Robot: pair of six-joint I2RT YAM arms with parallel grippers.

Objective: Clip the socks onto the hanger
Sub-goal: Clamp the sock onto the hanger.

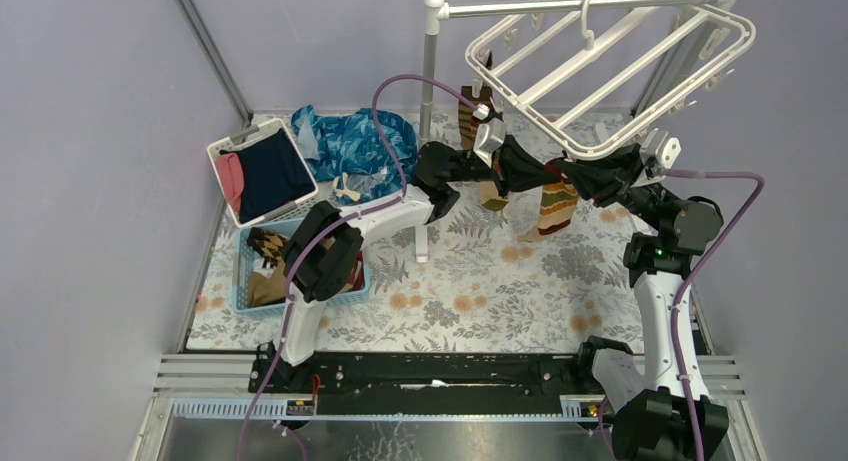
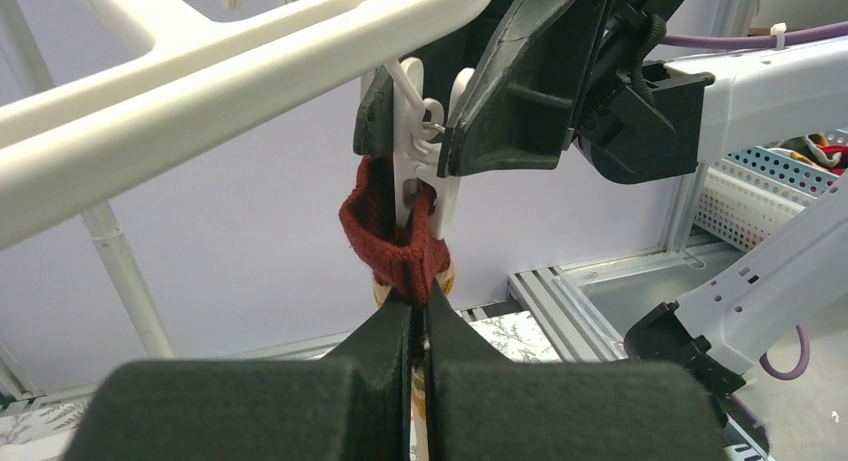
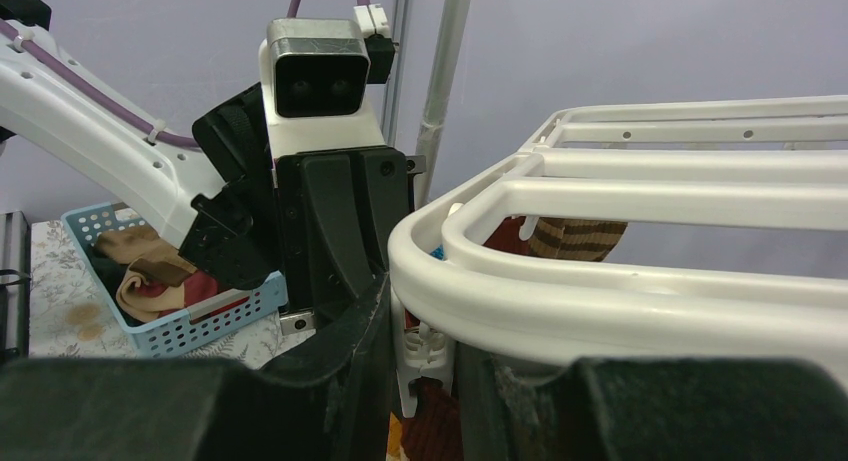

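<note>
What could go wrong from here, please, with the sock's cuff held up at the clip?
1. The left gripper pinches the sock only at the edge of its red cuff; it could slip free before the clip bites.
2. If the right gripper lets the clip close with little cuff inside, the sock may drop.

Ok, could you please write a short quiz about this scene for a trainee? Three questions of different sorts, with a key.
1. True or false: the left end effector is shut on the sock just below a clip.
2. What does the right end effector squeeze? A) the clip B) the pole C) the basket
3. Fill in: more socks lie in a ____ basket.
Key: 1 true; 2 A; 3 blue.
</note>
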